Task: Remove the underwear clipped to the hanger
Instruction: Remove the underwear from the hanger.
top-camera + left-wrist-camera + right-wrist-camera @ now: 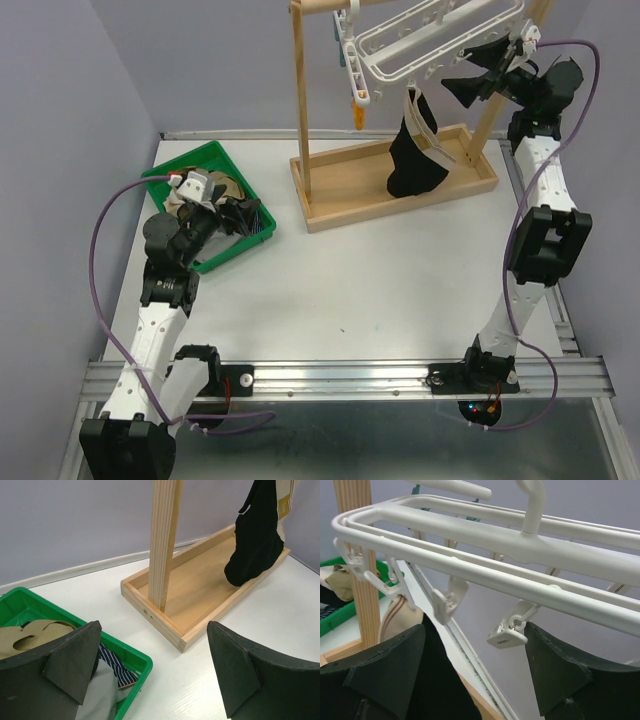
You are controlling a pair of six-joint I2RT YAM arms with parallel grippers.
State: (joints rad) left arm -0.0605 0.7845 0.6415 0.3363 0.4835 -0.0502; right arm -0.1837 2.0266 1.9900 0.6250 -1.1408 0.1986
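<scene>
Now hovering with the right pincer point(475, 629) released and empty just under the white clip hanger point(470, 555), with one white clip point(507, 634) dangling between its fingers, unpinched. Finding the black underwear point(442, 690), cream-banded, just left of and below that pincer, clipped to the hanger rail and drooping toward the wooden tray point(340, 195). Facing the wooden post point(360, 580) farther to its left, crowding that side. Meanwhile hovering with the left pincer point(152, 625) spread wide, grasping nothing, above the near corner of the green bin point(135, 655). Finding the tan underwear point(35, 630), the navy striped underwear point(114, 661) and the grey underwear point(100, 700) lying under its left finger. Facing the post straight ahead, with the black garment dangling beyond to the right.
</scene>
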